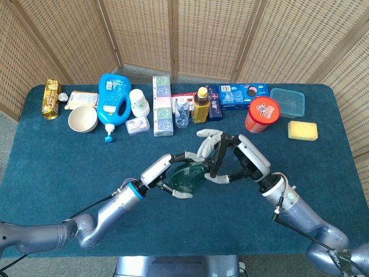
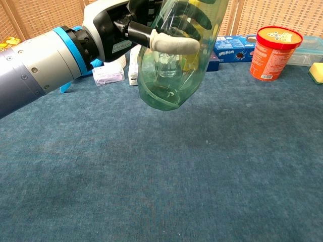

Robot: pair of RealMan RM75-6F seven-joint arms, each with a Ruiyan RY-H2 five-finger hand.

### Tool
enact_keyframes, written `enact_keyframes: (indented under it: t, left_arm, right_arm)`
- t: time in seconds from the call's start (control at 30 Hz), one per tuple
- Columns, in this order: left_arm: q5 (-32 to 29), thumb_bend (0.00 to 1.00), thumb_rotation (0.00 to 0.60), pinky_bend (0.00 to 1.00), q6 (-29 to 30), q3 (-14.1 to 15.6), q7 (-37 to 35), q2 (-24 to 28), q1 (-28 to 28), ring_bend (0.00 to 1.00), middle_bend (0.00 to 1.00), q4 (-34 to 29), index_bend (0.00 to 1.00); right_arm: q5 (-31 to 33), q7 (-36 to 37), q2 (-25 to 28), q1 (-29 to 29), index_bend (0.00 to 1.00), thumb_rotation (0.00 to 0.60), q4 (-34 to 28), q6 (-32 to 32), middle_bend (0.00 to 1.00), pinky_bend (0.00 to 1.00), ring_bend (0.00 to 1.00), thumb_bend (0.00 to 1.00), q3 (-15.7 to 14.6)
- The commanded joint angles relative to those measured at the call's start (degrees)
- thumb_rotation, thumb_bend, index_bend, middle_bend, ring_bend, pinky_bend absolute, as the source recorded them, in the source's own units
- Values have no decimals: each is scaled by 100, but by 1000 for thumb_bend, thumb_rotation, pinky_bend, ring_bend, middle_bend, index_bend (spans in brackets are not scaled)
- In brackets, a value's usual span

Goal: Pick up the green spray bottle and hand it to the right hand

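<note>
While label-less, green spray bottle (image 1: 185,176) in left hand (image 1: 168,171) fingers; right hand (image 1: 233,160) fingers half-curled beside.

Silver-grey arms, blue wrist rings; left hand (image 1: 165,171), right hand (image 1: 242,160) — white shells, black linkages, pale fingertips.

In the chest view the top of the green spray bottle (image 2: 174,65) runs off the upper edge, and the right hand (image 1: 233,161) stays out of that frame. From the head view, whether its fingers actually touch the bottle's black nozzle is unclear. Labels on the far packages are unreadable.
</note>
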Motion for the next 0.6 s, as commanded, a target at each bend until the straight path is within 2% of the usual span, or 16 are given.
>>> enact_keyframes:
  t: [0.03, 0.23, 0.47, 0.6]
  left_arm:
    - [-5, 60, 600, 527, 4, 9, 4, 1, 7, 363, 407, -12, 251]
    - [-13, 61, 600, 527, 24, 25, 20, 16, 24, 356, 404, -74, 248]
    - [-114, 60, 600, 527, 54, -2, 154, 28, 74, 326, 377, -129, 224]
    - [-146, 54, 600, 487, -16, 35, 204, 133, 97, 202, 198, -161, 96]
  right_arm:
    - [73, -79, -20, -42, 563, 600, -53, 11, 575, 141, 232, 325, 35]
    - [288, -475, -16, -131, 662, 600, -266, 36, 626, 158, 272, 405, 134]
    - [389, -774, -7, -216, 684, 600, -451, 20, 645, 162, 288, 430, 203]
    - [388, -793, -3, -285, 684, 600, -447, 29, 645, 162, 288, 439, 224]
